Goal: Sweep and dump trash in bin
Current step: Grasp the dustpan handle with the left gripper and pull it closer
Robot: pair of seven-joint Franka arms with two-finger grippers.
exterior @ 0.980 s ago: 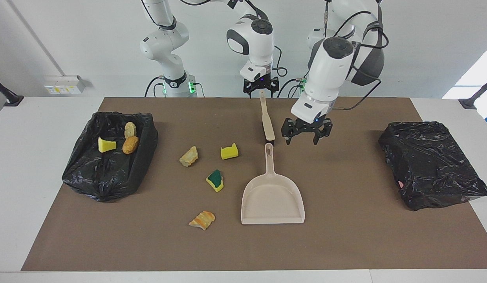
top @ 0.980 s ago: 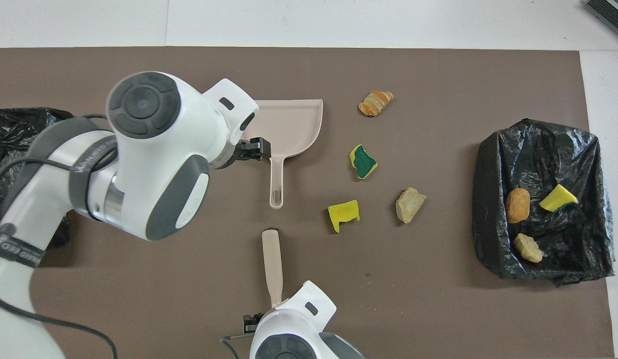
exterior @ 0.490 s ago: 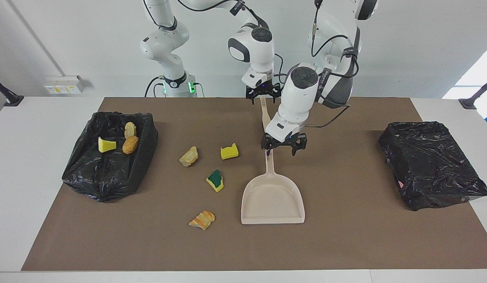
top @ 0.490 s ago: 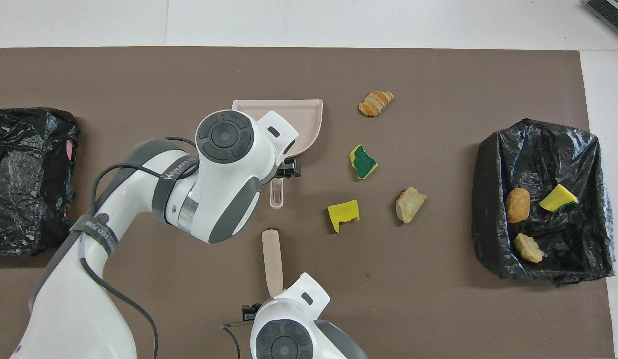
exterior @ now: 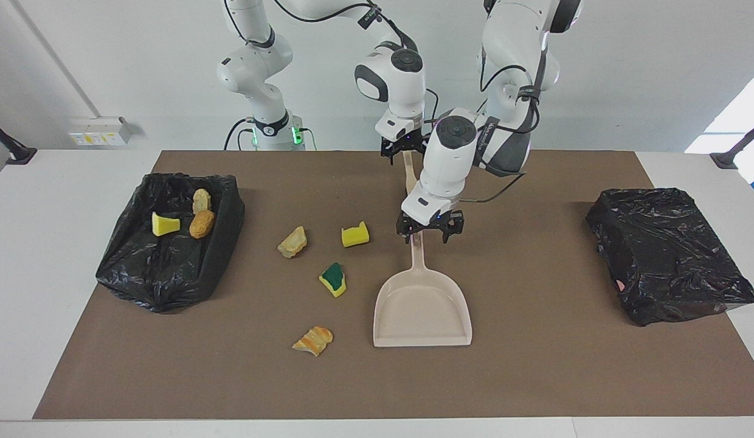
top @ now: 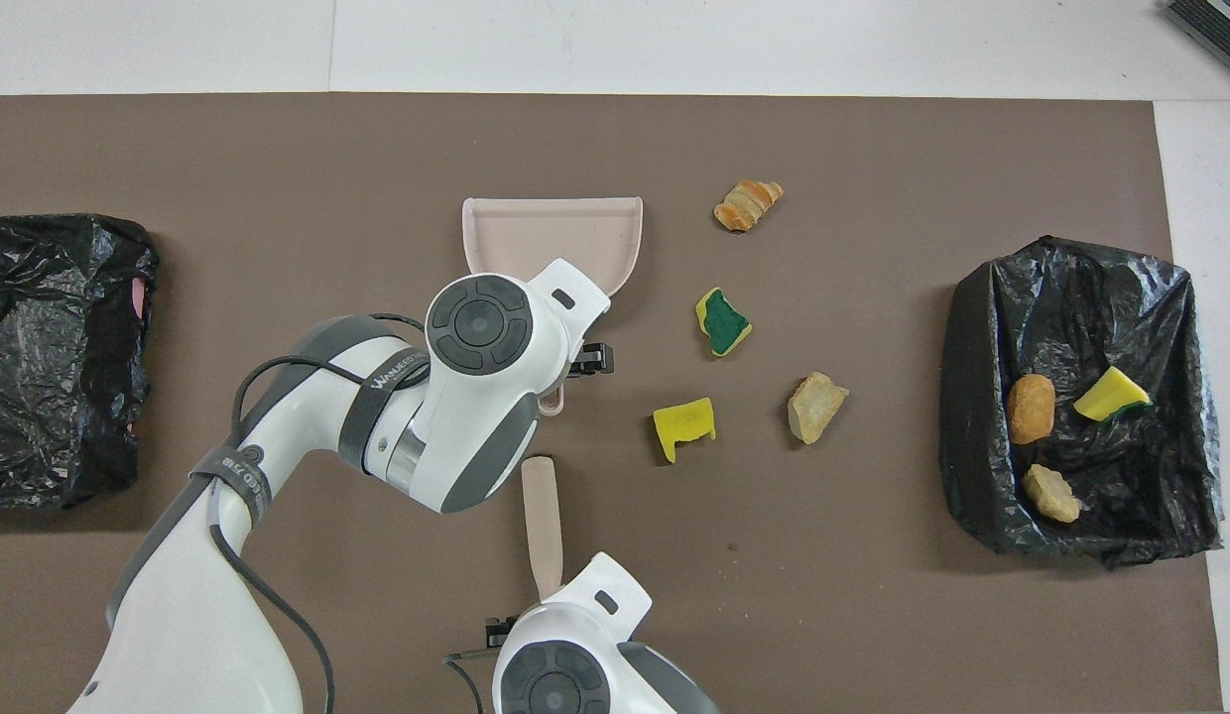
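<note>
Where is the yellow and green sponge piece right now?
The yellow-and-green sponge lies on the brown mat, beside the dustpan toward the right arm's end, farther from the robots than the plain yellow sponge bit.

the dustpan (exterior: pixel 422 310) lies mid-mat (exterior: pixel 535 377), its handle toward the robots, the brush (top: pixel 542 521) nearer them. four scraps (exterior: pixel 333 279) lie beside it toward the right arm's end, three more (exterior: pixel 201 224) in the bin (exterior: pixel 164 280) there. a bag (exterior: pixel 666 255) sits at the left arm's end.
</note>
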